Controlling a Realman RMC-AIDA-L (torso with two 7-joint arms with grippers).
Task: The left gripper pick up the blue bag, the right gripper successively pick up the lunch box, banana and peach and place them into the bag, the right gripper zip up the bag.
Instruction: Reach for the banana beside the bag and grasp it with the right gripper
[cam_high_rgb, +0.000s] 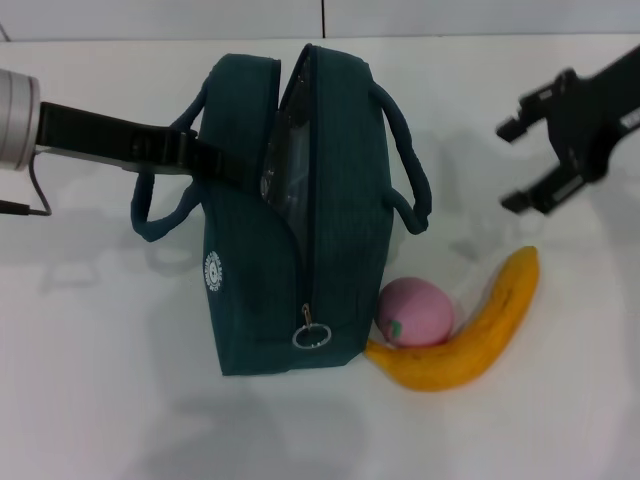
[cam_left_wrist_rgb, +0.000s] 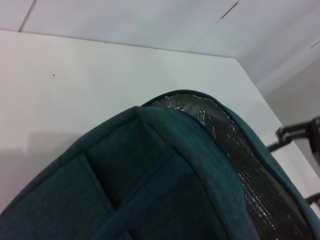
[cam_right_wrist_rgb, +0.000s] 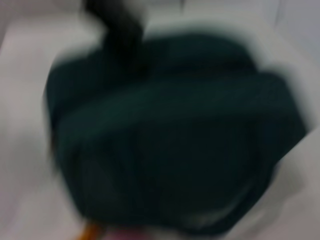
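the head view looks forward and down from above, taking in the whole blue bag (cam_high_rgb: 290, 210) at mid-distance. the left wrist view sits close against the bag's side, facing toward 2 o'clock across its foil-lined opening. the right wrist view faces 9 o'clock, the bag filling it.
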